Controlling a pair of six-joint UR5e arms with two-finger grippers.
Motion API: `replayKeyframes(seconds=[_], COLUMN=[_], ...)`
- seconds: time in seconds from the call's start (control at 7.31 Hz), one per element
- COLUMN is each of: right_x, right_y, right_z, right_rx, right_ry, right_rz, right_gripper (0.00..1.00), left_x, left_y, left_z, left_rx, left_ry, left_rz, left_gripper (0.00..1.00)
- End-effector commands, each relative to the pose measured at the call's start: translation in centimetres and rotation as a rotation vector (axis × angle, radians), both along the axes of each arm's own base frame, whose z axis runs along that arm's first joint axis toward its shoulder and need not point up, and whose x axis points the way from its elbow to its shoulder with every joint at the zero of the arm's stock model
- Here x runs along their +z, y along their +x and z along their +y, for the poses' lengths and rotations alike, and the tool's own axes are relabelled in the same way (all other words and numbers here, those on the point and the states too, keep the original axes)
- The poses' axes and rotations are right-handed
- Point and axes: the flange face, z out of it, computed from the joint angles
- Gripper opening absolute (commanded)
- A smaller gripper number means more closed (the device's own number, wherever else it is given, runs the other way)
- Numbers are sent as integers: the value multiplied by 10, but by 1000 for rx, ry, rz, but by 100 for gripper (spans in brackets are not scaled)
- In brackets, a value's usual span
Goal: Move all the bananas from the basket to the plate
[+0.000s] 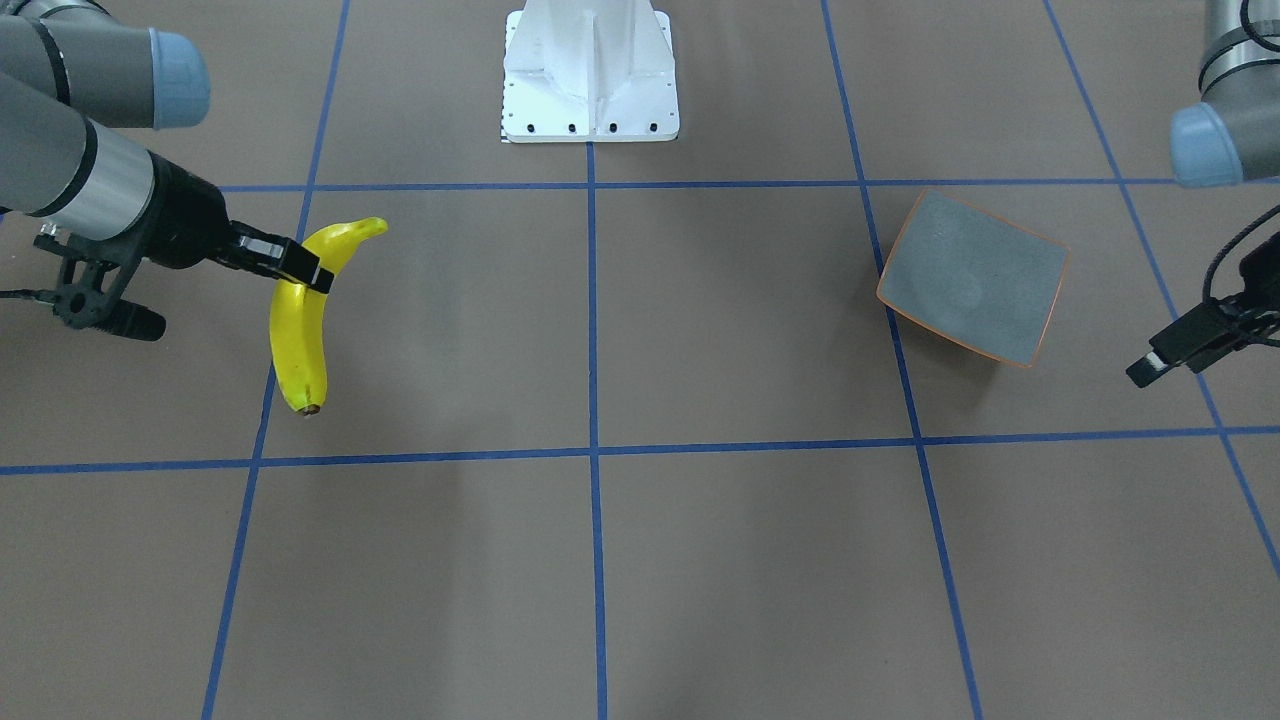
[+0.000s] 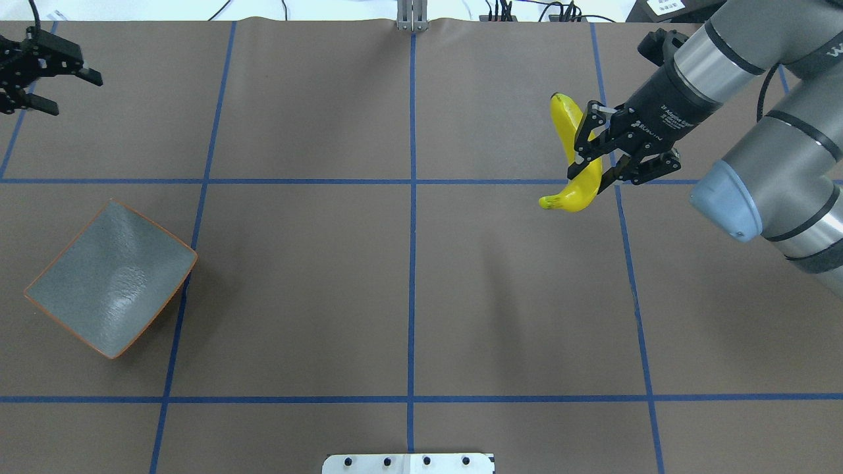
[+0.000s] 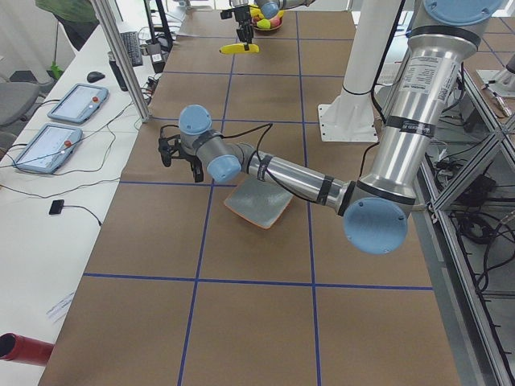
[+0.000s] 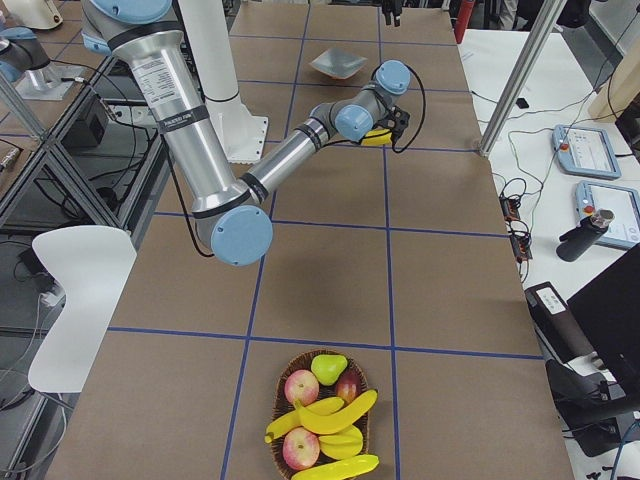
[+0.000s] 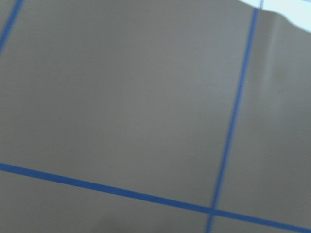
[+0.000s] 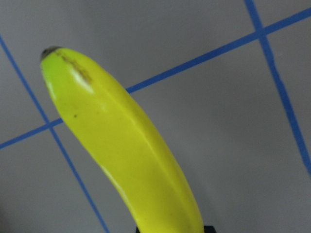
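My right gripper point(image 2: 583, 164) is shut on one yellow banana point(image 2: 571, 122), holding it near its middle above the table on my right side. The front view shows that banana point(image 1: 298, 345) hanging from the gripper point(image 1: 300, 270), and it fills the right wrist view point(image 6: 131, 155). The basket point(image 4: 285, 365) stands at the table's right end with more bananas point(image 4: 335, 415) in it. The grey-green, orange-rimmed plate point(image 2: 108, 280) sits bare on my left side, also seen as the plate point(image 1: 975, 275). My left gripper point(image 2: 69, 92) hovers open beyond the plate, holding nothing.
Apples point(image 4: 300, 385) and a pear point(image 4: 328, 368) share the basket with the bananas. The white robot base point(image 1: 590, 75) stands mid-table on my side. Blue tape lines grid the brown table. Tablets and cables lie on the side bench point(image 3: 56, 121).
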Motion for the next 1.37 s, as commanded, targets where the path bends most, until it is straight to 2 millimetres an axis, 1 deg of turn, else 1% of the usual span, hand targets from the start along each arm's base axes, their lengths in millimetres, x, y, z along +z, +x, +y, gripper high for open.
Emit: replayKeyframes(seconds=[0.0, 0.14, 0.27, 0.41, 0.55, 0.68, 0.82, 0.96, 1.09, 1.23], right_x=[-30, -41, -56, -64, -69, -76, -88, -93, -93, -91], right_y=[-24, -34, -38, -39, -40, -38, -38, -43, -59, -74], right_z=[32, 42, 48, 55, 58, 59, 57, 58, 66, 69], right_rx=[-75, -97, -110, -113, -75, -45, -21, 23, 49, 80], right_ry=[78, 118, 169, 248, 342, 391, 402, 378, 330, 283], right_rz=[-131, -173, -212, -263, -310, -337, -344, -336, -323, -297], right_gripper=[0, 0, 0, 0, 0, 0, 0, 0, 0, 0], left_x=[-63, -94, -139, -172, -190, -199, -206, -213, -221, -223], left_y=[77, 101, 109, 109, 122, 149, 177, 189, 193, 193], left_z=[33, 44, 44, 42, 53, 72, 92, 105, 115, 116], left_rx=[60, 86, 88, 57, 24, -22, -51, -59, -58, -72], left_ry=[29, 48, 51, 64, 74, 68, 47, 28, 7, 1], left_rz=[203, 287, 365, 427, 513, 612, 693, 730, 759, 771], left_gripper=[100, 100, 100, 100, 100, 100, 100, 100, 100, 100])
